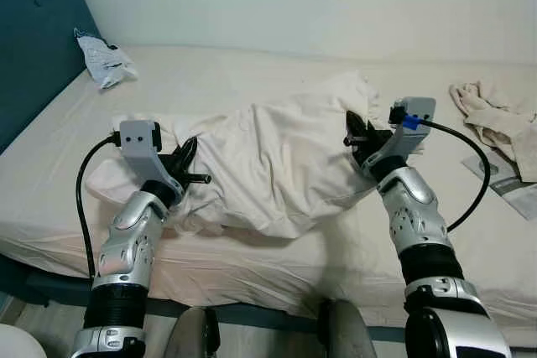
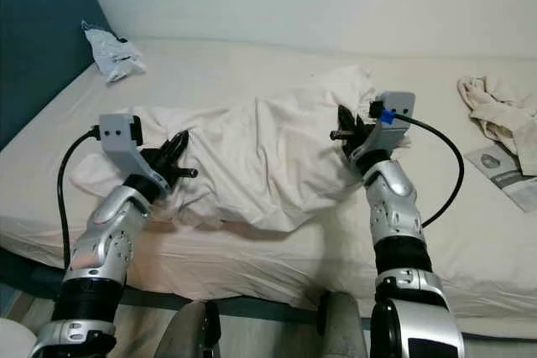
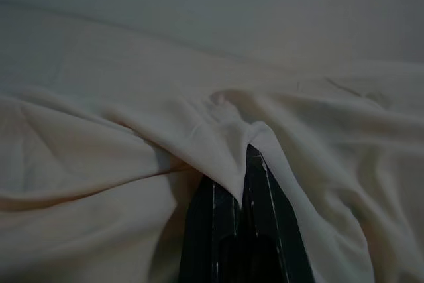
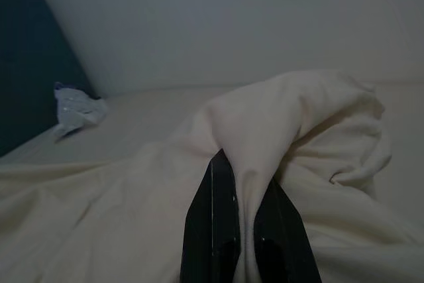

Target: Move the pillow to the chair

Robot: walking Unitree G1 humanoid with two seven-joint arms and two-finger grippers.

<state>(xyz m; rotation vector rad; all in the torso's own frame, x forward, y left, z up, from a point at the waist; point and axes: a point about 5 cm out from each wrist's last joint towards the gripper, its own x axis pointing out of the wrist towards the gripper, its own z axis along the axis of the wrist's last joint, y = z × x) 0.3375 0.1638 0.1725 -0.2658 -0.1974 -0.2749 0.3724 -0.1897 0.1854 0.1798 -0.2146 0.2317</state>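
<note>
The pillow (image 1: 277, 165) lies crumpled across the middle of the bed (image 1: 252, 73), its near edge close to the bed's near side. My left gripper (image 1: 186, 165) is at the pillow's left end, and along my wrist I see my 2 fingers (image 3: 265, 217) pinched on a fold of its cream cloth. My right gripper (image 1: 359, 136) is at the pillow's right end, fingers (image 4: 218, 230) likewise clamped on a raised bunch of the fabric. At the far left of the bed, by the dark blue headboard (image 1: 33, 31), sits a crinkled plastic bag (image 1: 105, 60). On the right side of the bed lies a bunched towel (image 1: 495, 115), with a paper (image 1: 508, 178) just near of it.
</note>
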